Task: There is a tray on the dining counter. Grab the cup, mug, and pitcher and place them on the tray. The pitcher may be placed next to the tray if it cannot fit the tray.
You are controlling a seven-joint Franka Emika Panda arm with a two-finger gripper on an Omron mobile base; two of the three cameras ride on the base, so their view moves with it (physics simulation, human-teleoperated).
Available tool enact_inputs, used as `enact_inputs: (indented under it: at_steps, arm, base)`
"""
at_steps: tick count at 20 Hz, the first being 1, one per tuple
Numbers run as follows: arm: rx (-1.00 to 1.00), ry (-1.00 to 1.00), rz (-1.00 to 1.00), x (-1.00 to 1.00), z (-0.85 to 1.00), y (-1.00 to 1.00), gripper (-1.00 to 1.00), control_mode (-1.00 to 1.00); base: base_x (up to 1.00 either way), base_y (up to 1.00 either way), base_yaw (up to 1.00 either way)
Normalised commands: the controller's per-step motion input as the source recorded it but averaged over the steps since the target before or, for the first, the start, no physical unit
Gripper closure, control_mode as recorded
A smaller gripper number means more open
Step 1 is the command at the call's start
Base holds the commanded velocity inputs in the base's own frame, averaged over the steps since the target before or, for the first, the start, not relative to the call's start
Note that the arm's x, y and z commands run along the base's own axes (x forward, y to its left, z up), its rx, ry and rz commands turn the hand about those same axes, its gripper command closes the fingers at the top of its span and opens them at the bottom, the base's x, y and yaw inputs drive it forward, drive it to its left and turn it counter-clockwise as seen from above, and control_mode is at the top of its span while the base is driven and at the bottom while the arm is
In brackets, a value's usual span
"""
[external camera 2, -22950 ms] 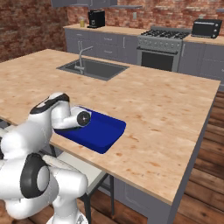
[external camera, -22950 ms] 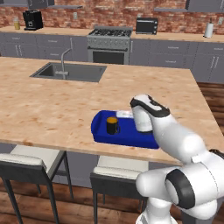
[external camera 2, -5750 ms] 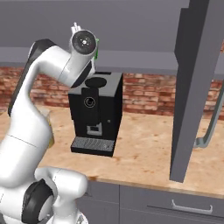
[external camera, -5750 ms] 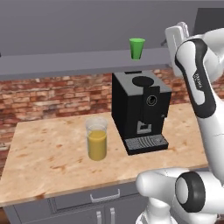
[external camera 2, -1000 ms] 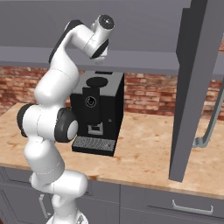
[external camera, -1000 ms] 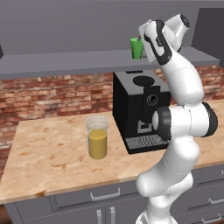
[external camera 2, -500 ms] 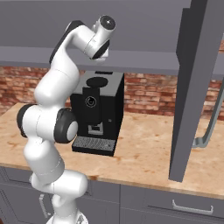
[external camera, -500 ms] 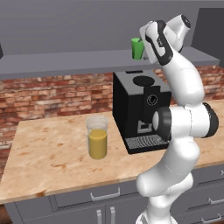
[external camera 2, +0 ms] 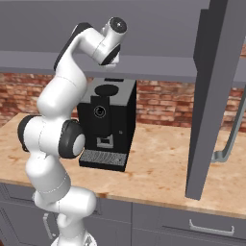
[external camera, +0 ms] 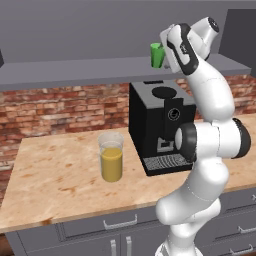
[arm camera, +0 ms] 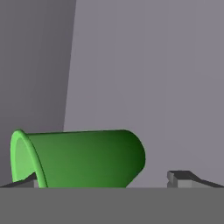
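Step in hand: fetching green cup [external camera: 157, 54] from grey shelf [external camera: 75, 71] above coffee machine [external camera: 161, 125]. My gripper [arm camera: 107, 180] spread wide, cup between fingertips, not gripped. Next: close on cup, lift clear.

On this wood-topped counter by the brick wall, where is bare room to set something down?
Free: the counter left of the pitcher, and its front strip. In the right base view, bare wood between the coffee machine and the hanging cabinet door. Crowded: around pitcher and machine.
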Motion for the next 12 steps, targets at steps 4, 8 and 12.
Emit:
enact_inputs:
  at_steps: [4, 8, 12]
  arm:
    - [0.0, 0.0, 0.0, 0.0, -0.06, 0.02, -1.0, -1.0]
    - [0.0, 0.0, 0.0, 0.0, 0.0, 0.0, -1.0, -1.0]
    - [0.0, 0.0, 0.0, 0.0, 0.0, 0.0, -1.0, -1.0]
  base:
    - [0.0, 0.0, 0.0]
    - [0.0, 0.0, 0.0]
    - [0.0, 0.0, 0.0]
